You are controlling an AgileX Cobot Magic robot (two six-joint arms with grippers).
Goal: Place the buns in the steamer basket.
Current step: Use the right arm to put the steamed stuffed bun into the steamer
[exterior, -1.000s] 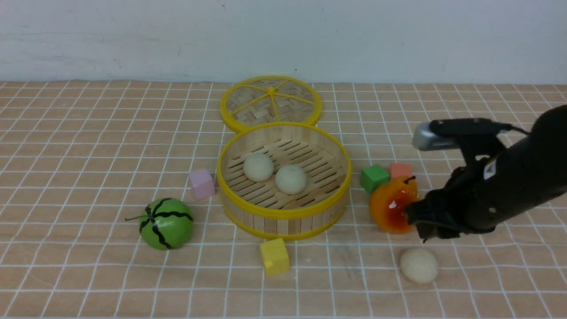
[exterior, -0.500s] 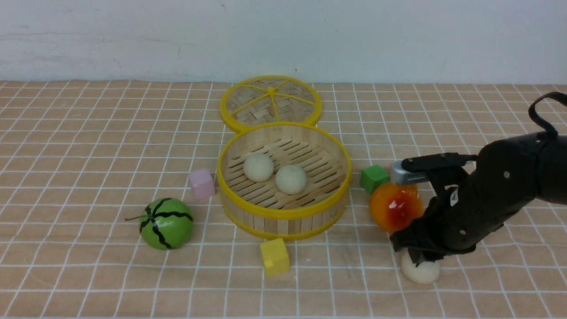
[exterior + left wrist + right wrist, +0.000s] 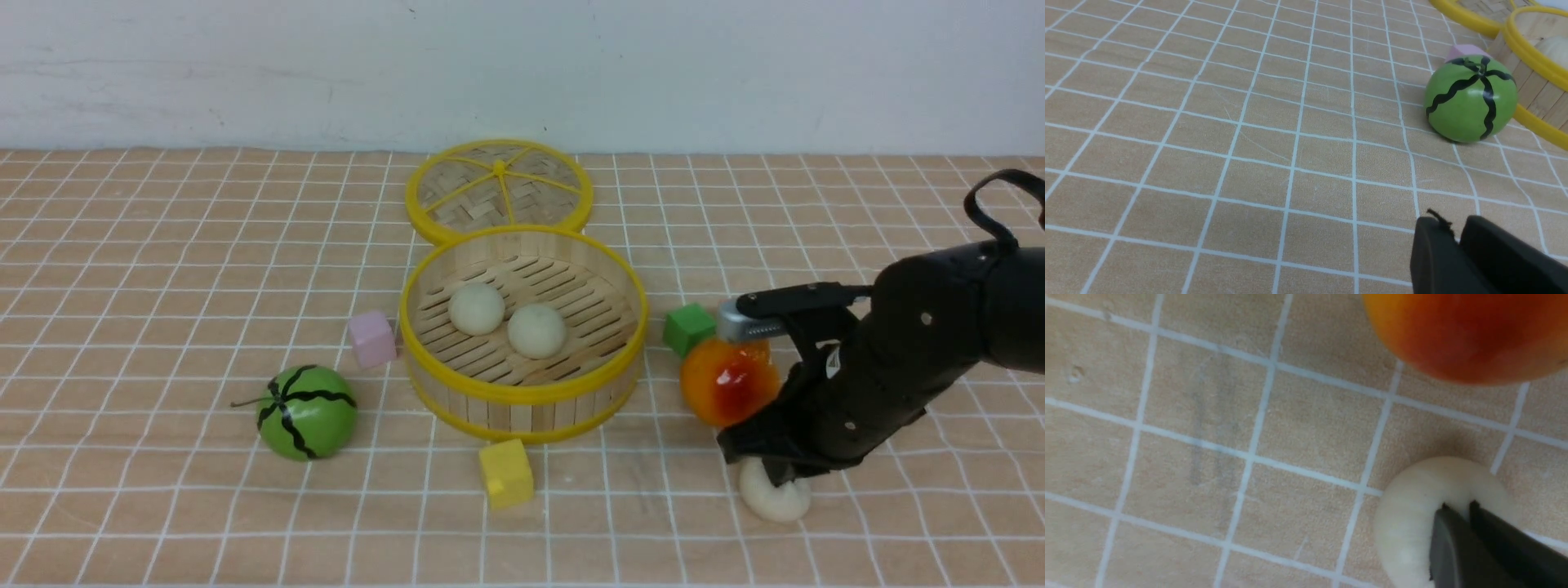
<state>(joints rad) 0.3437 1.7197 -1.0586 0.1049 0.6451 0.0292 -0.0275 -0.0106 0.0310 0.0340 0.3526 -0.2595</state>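
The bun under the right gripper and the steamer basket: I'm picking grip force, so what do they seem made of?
The bun: soft matte dough-like foam, probably; it dents around the right gripper. The steamer basket: bamboo slats, glossy yellow rims, likely plastic.

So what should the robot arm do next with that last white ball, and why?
Probably lift it a little, straight up. The right gripper looks pinched into the last bun, denting it in the right wrist view, but the bun is on the table. Two buns already lie in the steamer basket, whose upright wall and the orange fruit stand between.
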